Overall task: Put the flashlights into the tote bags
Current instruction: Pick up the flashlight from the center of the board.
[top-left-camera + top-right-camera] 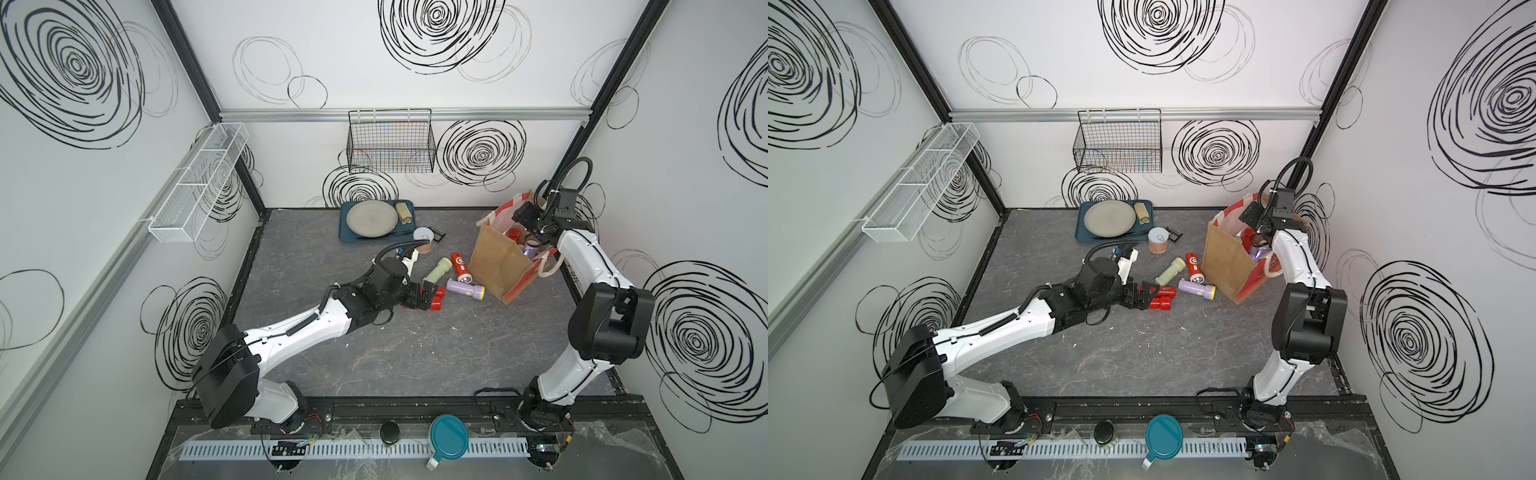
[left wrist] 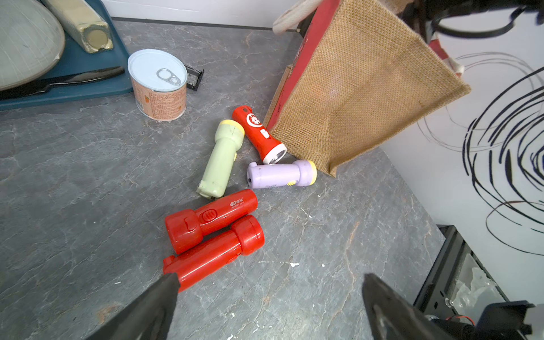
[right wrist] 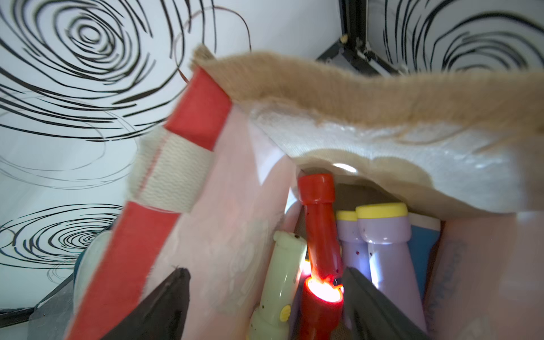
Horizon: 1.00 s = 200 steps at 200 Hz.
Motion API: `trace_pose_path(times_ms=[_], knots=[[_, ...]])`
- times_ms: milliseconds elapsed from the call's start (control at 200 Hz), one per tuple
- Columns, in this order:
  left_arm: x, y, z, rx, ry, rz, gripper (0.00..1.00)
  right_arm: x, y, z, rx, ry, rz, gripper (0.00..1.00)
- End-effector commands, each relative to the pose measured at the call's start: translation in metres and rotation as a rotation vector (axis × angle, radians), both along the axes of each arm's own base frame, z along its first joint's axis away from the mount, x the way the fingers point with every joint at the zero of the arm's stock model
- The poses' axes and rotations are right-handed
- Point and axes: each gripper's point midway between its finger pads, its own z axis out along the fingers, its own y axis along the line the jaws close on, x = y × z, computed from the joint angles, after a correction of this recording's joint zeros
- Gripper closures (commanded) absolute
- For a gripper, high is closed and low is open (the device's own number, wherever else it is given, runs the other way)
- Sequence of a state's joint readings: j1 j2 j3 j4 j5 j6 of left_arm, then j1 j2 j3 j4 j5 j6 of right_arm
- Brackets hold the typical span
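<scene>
Left tool [image 1: 428,296]: spread wide, mid-frame, at two red flashlights [image 2: 212,217] lying on the desk [image 1: 374,353].
Loose flashlights: pale green [image 1: 437,271], orange-red [image 1: 460,266] and lilac [image 1: 465,288], just right of the left tool.
Tote bag [image 1: 496,259]: right of centre, with more flashlights inside.
Right tool [image 3: 265,297]: spread apart in the bag's mouth.

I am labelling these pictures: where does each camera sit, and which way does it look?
Top views: high at the front, looking down on table, left arm, right arm, tote bag.
Left wrist: on the left arm, facing five flashlights on the table; open left hand shows.
Right wrist: at the bag's mouth, facing flashlights inside; open right hand shows.
Shared: all show the tote bag.
</scene>
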State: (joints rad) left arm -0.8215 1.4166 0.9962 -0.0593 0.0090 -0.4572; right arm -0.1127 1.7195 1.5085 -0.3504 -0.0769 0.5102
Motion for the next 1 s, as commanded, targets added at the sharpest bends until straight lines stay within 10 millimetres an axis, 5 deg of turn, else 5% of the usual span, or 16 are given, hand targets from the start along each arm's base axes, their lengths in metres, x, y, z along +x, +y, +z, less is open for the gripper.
trace_pose_path(times_ms=[0,250,360,545,996], knots=[[0.006,0.004,-0.012,0.09,-0.039,-0.031,0.0,-0.009,0.007,0.05,-0.068,-0.075,0.017,0.14],[0.008,-0.001,-0.051,0.257,-0.046,-0.179,0.03,-0.032,0.044,0.098,-0.149,-0.133,0.094,0.1],[0.009,-0.009,-0.068,0.319,-0.039,-0.256,0.07,-0.048,0.063,0.11,-0.177,-0.13,0.138,0.0],[0.017,-0.012,-0.094,0.403,-0.014,-0.322,0.08,-0.081,0.097,0.124,-0.2,-0.139,0.22,0.0],[0.019,-0.005,-0.143,0.539,0.06,-0.427,0.1,-0.151,0.151,0.105,-0.185,-0.062,0.335,0.0]])
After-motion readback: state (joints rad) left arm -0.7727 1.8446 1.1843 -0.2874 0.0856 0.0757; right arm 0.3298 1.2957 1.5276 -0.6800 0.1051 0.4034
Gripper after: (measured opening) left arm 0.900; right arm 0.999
